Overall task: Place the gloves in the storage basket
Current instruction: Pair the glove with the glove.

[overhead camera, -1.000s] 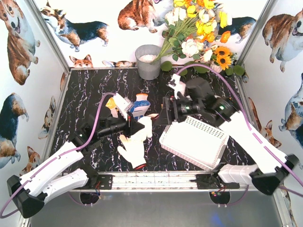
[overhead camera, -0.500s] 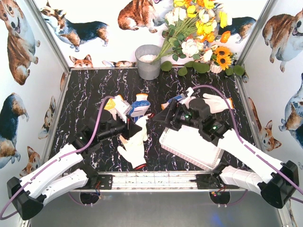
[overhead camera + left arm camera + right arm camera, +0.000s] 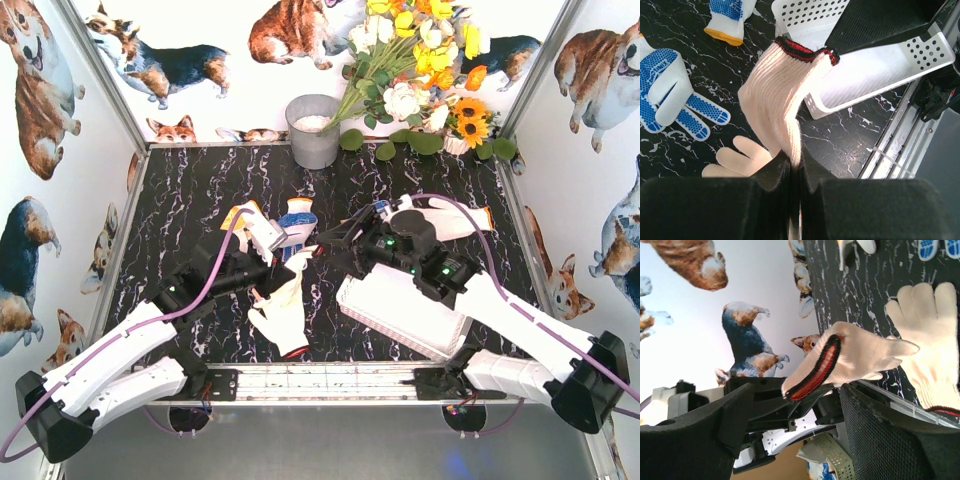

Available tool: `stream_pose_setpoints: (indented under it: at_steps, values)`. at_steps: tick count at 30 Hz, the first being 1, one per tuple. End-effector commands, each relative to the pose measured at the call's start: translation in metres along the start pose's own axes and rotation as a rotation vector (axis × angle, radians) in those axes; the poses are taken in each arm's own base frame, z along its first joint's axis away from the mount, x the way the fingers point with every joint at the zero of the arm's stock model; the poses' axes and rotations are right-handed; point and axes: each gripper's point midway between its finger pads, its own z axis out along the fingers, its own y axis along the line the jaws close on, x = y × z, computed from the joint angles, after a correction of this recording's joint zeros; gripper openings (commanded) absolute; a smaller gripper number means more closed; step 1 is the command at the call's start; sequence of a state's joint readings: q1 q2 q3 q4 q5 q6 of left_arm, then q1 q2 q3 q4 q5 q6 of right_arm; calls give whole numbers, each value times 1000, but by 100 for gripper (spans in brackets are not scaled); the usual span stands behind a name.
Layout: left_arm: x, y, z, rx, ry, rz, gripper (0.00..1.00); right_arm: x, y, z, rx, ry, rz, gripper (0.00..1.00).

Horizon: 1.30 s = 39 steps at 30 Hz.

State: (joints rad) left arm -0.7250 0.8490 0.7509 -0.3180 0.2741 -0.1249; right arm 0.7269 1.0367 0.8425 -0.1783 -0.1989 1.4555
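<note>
My left gripper (image 3: 285, 272) (image 3: 796, 162) is shut on a cream glove with a red cuff (image 3: 297, 262) (image 3: 782, 95), which hangs lifted above the table. My right gripper (image 3: 332, 240) (image 3: 795, 412) stands open just right of it; the red cuff (image 3: 812, 367) lies just beyond its spread jaws, apart from them. A second cream glove (image 3: 280, 315) (image 3: 930, 340) lies flat below. Two blue-dotted gloves (image 3: 297, 215) (image 3: 670, 85) and a yellow-cuffed one (image 3: 240, 216) lie behind. Another white glove (image 3: 450, 216) lies at the back right. The white storage basket (image 3: 395, 308) (image 3: 880, 65) sits right of centre under my right arm.
A grey metal bucket (image 3: 313, 130) and a bunch of flowers (image 3: 420, 70) stand at the back wall. Printed walls close in left, right and back. A metal rail (image 3: 320, 380) runs along the near edge between the arm bases.
My right arm has swung left and down from over the basket's back corner to the held glove's cuff, uncovering the white glove at the back right. The left gripper has barely moved.
</note>
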Motion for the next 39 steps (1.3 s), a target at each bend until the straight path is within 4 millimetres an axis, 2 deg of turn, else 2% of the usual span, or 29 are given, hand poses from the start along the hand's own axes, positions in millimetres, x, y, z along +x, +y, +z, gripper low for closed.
stream_pose_setpoints:
  at_steps: [1, 5, 10, 12, 14, 16, 18, 20, 22, 23, 25, 31, 39]
  values:
    - [-13, -5, -2, 24, -39, 43, 0, -1, 7, 7, 36, -14, 96, 72]
    - [-16, -9, -2, 47, -54, 50, 0, 4, 11, 15, 24, 12, 132, 73]
    - [-19, -14, -1, 78, -65, 62, 0, 13, 1, 32, 74, 57, 134, 70]
    - [-13, -12, 0, 74, -40, 67, 0, 15, -4, 36, 72, 62, 143, 54]
    - [1, -4, -1, 40, 30, 72, 0, 15, -4, 38, 50, 67, 150, 21]
    - [4, 9, -4, -42, 63, 63, 0, 17, 0, 39, 30, 77, 144, 0]
    - [5, 19, -8, -106, 67, 57, 1, 16, 2, 40, 25, 75, 141, 0]
    - [4, 29, -12, -173, 56, 36, 18, 15, 5, 40, 19, 69, 143, 0]
    - [6, 41, -16, -249, 53, 12, 25, 14, 9, 42, 6, 69, 148, 0]
    - [8, 46, -18, -280, 58, -1, 26, 14, 11, 44, -4, 75, 151, 0]
    - [12, 50, -18, -311, 62, -19, 23, 16, 14, 48, -16, 89, 160, 0]
    - [22, 76, -25, -464, 126, -41, 4, 20, 20, 64, -15, 120, 127, 0]
    - [16, 118, -26, -609, 194, 13, 0, 27, 32, 91, -26, 119, 23, 0]
